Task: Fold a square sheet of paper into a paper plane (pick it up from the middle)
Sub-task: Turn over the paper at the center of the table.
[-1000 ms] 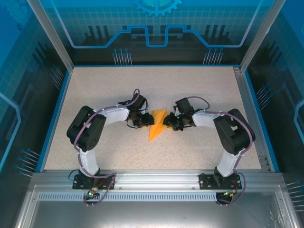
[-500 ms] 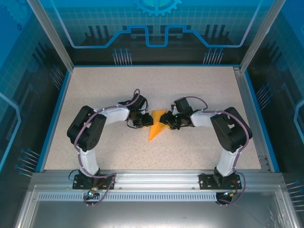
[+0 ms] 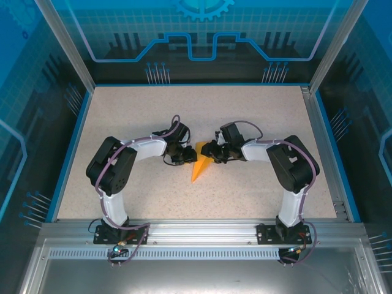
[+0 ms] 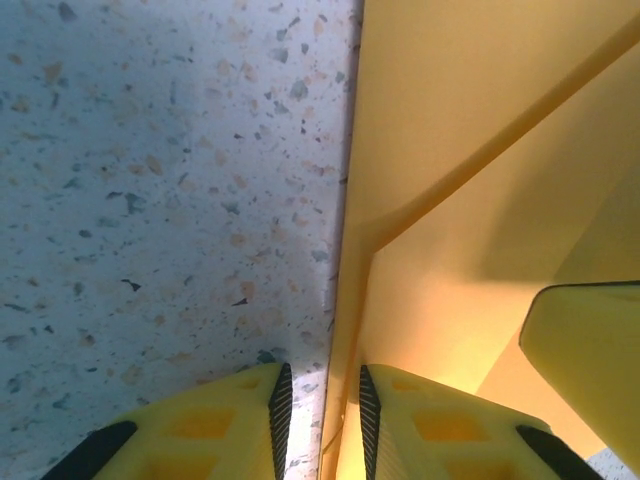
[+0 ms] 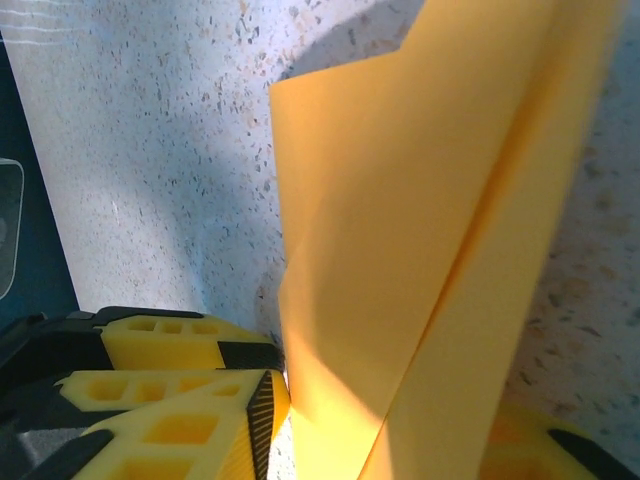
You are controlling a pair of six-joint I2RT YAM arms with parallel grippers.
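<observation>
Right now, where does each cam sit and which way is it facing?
Top external: above and behind the arm bases, looking down at the table; both arms show, left hand and right hand at the orange paper.
Left wrist: on the left arm, looking along the left fingers; paper edge between them.
Right wrist: on the right arm, looking along the right fingers; paper between them.
Shared: all three see paper and table.

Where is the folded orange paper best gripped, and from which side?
Take the folded orange paper by its long left edge, coming in low from the left so the jaws straddle it. In the left wrist view that edge looks lifted off the table as a thin straight wall, so both faces are probably reachable; flatter areas offer nothing to pinch.
</observation>
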